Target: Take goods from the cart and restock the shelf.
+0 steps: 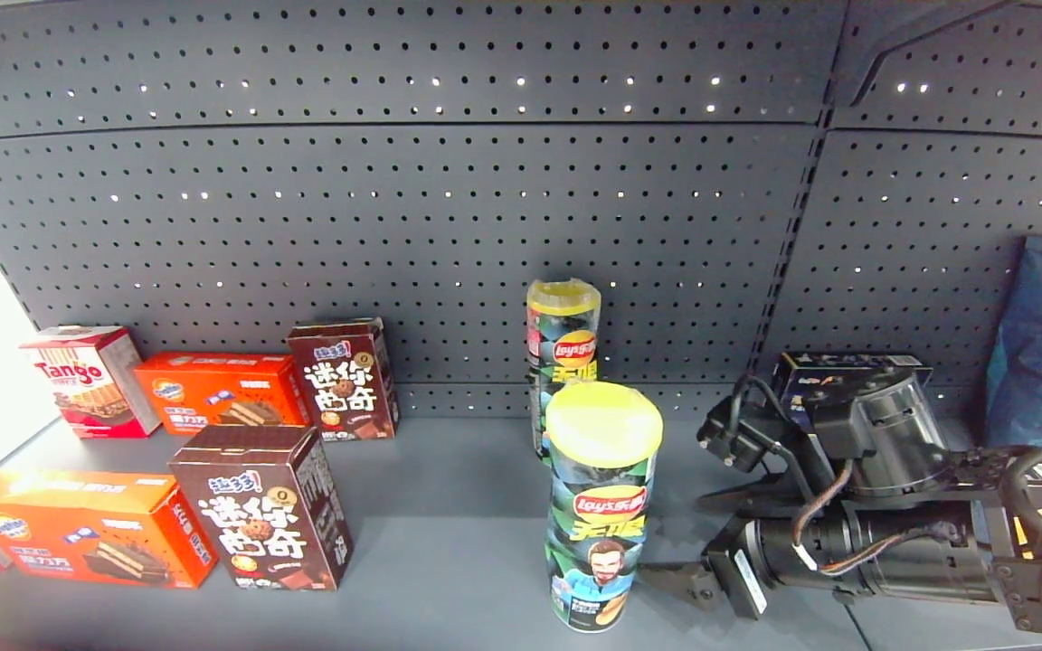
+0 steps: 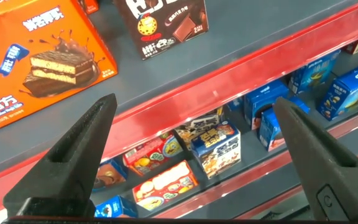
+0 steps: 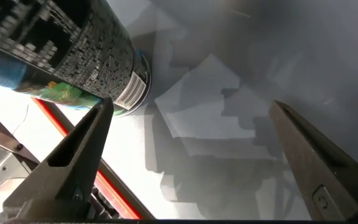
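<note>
Right arm is lying low and level over the shelf (image 1: 449, 515), right end effector (image 1: 702, 535) pointing at the front chips can (image 1: 602, 506), fingers spread wide and gripping nothing; the can is standing upright just beside one fingertip (image 3: 104, 109). A second chips can (image 1: 563, 348) is standing behind it against the pegboard (image 1: 394, 226). Left end effector (image 2: 194, 99) is hanging wide open and empty over the shelf's red edge (image 2: 229, 81). Snack boxes (image 1: 259, 506) are sitting at the shelf's left.

We see front can (image 1: 602, 506) upright at centre frame, rear can (image 1: 563, 348) just above it. Right gripper (image 1: 697, 535) lower right, spread wide, beside front can. Snack boxes (image 1: 259, 506) left.
</note>
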Robot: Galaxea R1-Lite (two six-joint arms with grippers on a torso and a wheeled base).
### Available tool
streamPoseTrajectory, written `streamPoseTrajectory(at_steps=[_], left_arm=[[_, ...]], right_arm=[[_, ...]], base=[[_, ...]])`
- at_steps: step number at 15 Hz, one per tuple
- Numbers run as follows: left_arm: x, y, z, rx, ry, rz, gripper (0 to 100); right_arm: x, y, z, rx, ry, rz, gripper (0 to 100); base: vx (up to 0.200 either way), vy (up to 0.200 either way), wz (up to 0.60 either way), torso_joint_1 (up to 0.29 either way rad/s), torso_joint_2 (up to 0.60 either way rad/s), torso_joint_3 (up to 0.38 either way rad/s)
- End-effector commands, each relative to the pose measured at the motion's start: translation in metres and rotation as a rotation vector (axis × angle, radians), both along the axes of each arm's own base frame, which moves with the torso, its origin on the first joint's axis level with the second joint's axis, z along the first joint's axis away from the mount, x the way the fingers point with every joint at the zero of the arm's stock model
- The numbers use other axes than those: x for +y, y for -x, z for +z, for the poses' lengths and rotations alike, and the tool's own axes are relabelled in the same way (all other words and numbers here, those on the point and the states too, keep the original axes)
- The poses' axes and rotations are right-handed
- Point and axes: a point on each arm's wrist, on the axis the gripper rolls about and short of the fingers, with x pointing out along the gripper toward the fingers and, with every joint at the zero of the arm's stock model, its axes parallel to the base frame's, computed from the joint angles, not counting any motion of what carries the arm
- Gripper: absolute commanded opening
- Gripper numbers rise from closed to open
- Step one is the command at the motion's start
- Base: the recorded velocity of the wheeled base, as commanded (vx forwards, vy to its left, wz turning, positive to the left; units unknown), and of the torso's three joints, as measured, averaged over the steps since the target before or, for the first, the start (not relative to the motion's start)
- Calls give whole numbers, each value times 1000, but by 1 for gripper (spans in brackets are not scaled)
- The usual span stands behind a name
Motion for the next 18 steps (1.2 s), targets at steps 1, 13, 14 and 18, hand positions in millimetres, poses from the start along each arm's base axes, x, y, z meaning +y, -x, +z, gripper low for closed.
streamPoseTrajectory(at_steps=[1,13,14,18], left_arm=[[0,0,0,3,0,0,100],[0,0,0,5,0,-3,100],[0,0,0,6,0,-3,100],[0,0,0,6,0,-4,100]], right_arm=[[3,-1,-3,7,5,6,100],[10,-9,-7,13,12,10,100],[12,-10,-7,7,7,13,100],[13,-11,-11,15,14,14,100]], base=[[0,0,0,0,0,0],[0,0,0,0,0,0],[0,0,0,0,0,0],[0,0,0,0,0,0]])
